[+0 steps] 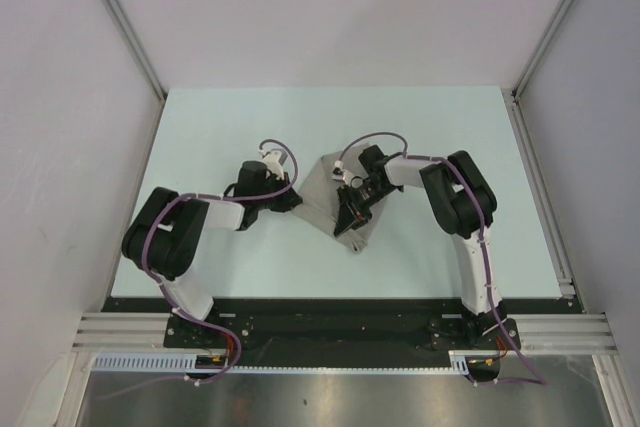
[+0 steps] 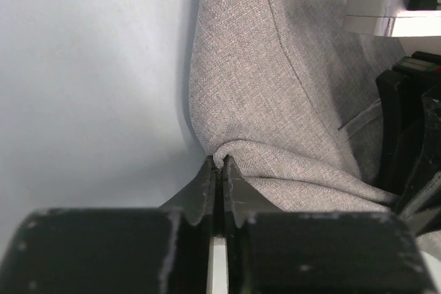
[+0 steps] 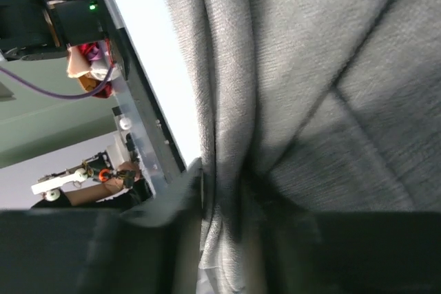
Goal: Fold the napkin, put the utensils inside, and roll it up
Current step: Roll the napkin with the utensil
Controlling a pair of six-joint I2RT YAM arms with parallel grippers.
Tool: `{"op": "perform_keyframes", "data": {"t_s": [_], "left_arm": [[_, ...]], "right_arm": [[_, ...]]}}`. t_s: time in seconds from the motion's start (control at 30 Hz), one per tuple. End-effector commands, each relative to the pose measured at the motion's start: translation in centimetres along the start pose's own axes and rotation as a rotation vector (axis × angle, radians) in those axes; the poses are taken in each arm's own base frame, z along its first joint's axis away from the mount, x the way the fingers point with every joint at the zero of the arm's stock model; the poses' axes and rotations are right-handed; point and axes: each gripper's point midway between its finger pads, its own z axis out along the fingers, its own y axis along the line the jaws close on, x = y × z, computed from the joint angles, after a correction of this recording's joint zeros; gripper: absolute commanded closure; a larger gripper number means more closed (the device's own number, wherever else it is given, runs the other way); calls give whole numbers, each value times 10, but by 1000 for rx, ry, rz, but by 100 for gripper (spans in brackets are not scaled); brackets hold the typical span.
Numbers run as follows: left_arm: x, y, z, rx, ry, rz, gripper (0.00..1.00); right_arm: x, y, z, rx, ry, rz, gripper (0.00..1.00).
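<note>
One fold looks roughly done: napkin (image 1: 318, 197) lies mid-worktop (image 1: 250, 127) as a lopsided kite shape, layers doubled. Left gripper (image 2: 219, 168): fingers pinched tight on a rolled lip at the cloth's edge. Right gripper (image 3: 220, 232): fingers narrow w/ a bunched pleat btw them; can't tell if clamped or slack. Utensil not seen in any view, so prob. already wrapped inside, w/ rolling under way. Cloth is grey-beige, coarse weave, soft, w/ a stitched hem line; worktop is smooth and pale.
</note>
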Motion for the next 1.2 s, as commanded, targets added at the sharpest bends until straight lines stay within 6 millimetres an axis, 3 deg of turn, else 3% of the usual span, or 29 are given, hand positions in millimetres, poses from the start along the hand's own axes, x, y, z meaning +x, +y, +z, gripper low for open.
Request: {"op": "perform_keyframes", "data": {"t_s": [0.0,0.13,0.17,0.2,0.33,0.4,0.47,0.53,0.57,0.6,0.67,0.7,0.93,1.17], "left_arm": [[-14,-3,2,6,-9,9,100],[-18,-5,-3,-4,7,5,100],[-13,-3,-4,-18,33,-7,100],[-17,-4,-4,-18,37,-6,100],[-13,-5,-3,-21,97,-25,100],[-10,-6,-2,-20,117,-34,100],[-7,-5,-2,-22,131,-41,100],[-5,-4,-2,-31,150,-49,100],[-3,-4,-1,-32,161,-53,100],[-4,-4,-2,-37,174,-58,100],[0,-3,0,-42,202,-73,100],[0,-4,0,-46,216,-79,100],[7,-1,0,-69,286,-119,100],[10,-3,3,-52,310,-137,100]], "right_arm": [[-28,-13,-29,197,-94,-69,64],[-54,-2,-66,376,-215,-136,55],[-61,13,-80,414,-268,-188,52],[-65,11,-89,473,-301,-201,52],[-87,40,-114,626,-495,-382,44],[-87,55,-110,691,-521,-487,41],[-87,55,-101,742,-530,-540,40],[-82,63,-78,766,-521,-629,40],[-83,60,-77,820,-537,-652,40],[-78,70,-60,823,-525,-723,40],[-80,68,-50,875,-566,-785,40],[-82,78,-39,867,-587,-837,40],[-73,70,-3,897,-524,-919,41],[-68,41,8,938,-435,-912,45]]}}
